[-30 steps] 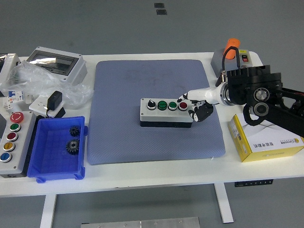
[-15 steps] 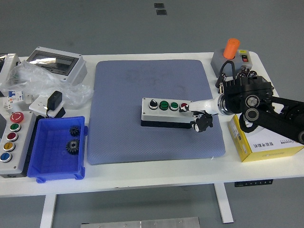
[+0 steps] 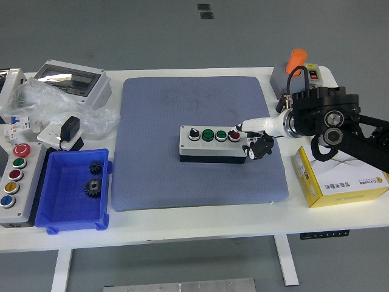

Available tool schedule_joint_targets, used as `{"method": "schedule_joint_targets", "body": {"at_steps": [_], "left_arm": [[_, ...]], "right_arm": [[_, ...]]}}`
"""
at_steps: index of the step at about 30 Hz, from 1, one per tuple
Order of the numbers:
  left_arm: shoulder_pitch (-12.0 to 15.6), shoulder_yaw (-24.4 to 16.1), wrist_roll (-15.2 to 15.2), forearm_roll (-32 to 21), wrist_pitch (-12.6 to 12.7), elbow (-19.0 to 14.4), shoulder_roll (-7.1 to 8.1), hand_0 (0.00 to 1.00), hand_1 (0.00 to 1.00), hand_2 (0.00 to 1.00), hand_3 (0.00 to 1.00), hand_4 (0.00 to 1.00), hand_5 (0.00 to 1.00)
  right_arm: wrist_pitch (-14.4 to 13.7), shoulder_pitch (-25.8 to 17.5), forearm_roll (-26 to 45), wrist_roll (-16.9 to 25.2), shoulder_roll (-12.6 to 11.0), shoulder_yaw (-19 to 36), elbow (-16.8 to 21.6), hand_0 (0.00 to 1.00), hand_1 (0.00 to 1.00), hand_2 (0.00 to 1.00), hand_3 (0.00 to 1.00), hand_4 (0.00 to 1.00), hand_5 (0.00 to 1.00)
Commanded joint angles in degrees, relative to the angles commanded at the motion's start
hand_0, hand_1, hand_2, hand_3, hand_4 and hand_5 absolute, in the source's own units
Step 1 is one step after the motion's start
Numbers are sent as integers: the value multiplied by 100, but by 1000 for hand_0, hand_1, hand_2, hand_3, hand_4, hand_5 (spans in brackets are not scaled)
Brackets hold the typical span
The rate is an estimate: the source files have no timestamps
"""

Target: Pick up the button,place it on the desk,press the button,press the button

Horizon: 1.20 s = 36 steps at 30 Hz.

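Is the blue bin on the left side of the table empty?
No, the blue bin holds two small dark gears, one nearer the far wall and one toward the middle.

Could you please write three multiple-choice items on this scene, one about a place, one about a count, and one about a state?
1. Where does the button box sit?
A. on the blue-grey mat
B. inside the blue bin
C. on the yellow carton

2. How many gears lie in the blue bin?
A. none
B. two
C. five

3. What is the right hand doing?
A. gripping the orange knob
B. resting flat on the yellow carton
C. stretching one white finger to the red button at the box's right end

Answers:
1. A, the box stands near the middle of the mat, away from the bin and the carton.
2. B, two dark gears show on the bin's floor.
3. C, the fingertip lies at the red button, the other fingers are curled, and nothing is held.
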Motion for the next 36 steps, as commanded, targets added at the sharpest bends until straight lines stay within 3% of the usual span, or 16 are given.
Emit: {"method": "schedule_joint_targets", "body": {"at_steps": [6, 29, 36], "left_arm": [[8, 16, -2, -20, -17, 0, -2, 669, 643, 505, 579, 427, 39], [-16, 14, -45, -21, -37, 0, 10, 669, 639, 503, 579, 424, 23], [18, -3, -34, -19, -28, 0, 5, 670, 638, 504, 579, 424, 22]], "right_arm": [[-9, -1, -8, 0, 18, 92, -104, 298, 348, 278, 998, 193, 16], [-66, -72, 199, 0, 116, -360, -371, 295, 339, 274, 998, 223, 14], [-280, -177, 5, 0, -32, 161, -50, 291, 337, 273, 998, 231, 9]]}}
